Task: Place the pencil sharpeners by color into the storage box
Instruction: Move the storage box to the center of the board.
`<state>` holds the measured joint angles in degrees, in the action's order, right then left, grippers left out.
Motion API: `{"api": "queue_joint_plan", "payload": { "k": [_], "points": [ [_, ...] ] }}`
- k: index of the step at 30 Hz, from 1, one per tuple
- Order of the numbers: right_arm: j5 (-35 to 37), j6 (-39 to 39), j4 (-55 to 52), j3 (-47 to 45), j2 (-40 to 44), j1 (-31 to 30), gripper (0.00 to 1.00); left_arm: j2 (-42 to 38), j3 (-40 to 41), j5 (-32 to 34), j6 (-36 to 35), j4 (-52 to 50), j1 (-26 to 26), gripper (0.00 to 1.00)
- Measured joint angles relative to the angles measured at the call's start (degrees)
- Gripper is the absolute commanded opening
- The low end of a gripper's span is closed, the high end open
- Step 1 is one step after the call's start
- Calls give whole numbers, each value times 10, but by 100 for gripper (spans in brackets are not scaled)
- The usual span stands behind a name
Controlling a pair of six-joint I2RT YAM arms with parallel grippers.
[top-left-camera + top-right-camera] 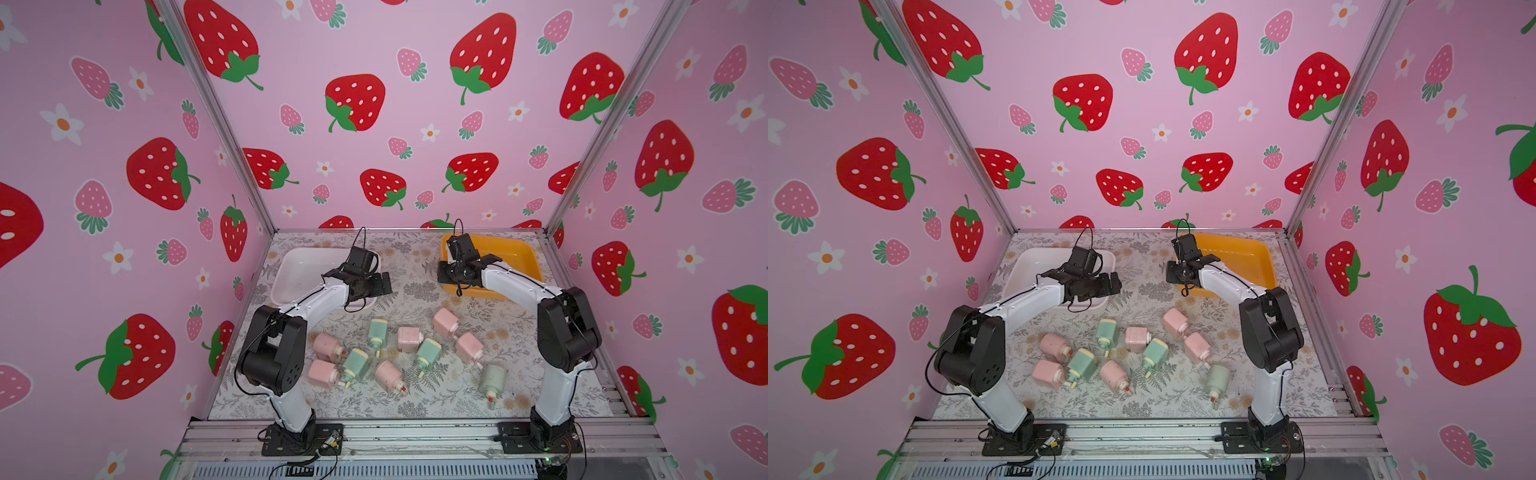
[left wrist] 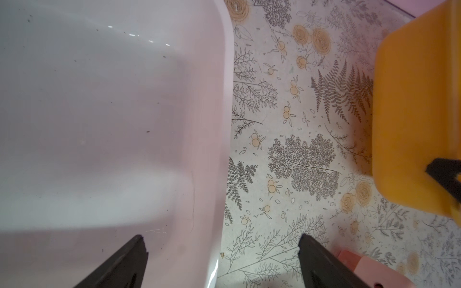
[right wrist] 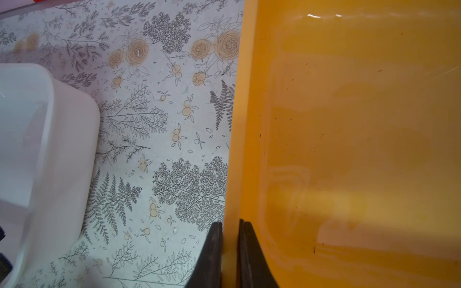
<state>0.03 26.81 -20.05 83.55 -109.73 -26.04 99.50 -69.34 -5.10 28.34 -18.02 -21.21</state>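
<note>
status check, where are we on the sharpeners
Left end effector open over white bin, right end effector shut at orange bin rim. All ten sharpeners on table, none binned. Nothing in the way.

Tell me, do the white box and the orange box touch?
Apart: the right wrist view shows table between the white box and the orange box.

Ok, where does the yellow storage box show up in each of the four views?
Top view: yellow storage box at the table's far right corner.
Top view: same far right corner.
Left wrist: along the picture's right edge.
Right wrist: fills the picture's right half.
Shared landmark: the white storage box, facing it across the floral table cover in all four.
</note>
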Motion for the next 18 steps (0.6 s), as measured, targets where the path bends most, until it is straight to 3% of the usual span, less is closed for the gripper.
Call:
{"api": "queue_joint_plan", "payload": {
  "k": [18],
  "points": [
    [-32, 70, 72, 0, -22, -49, 0, 68, -17, -137, 99, 66, 19, 99]
  ]
}}
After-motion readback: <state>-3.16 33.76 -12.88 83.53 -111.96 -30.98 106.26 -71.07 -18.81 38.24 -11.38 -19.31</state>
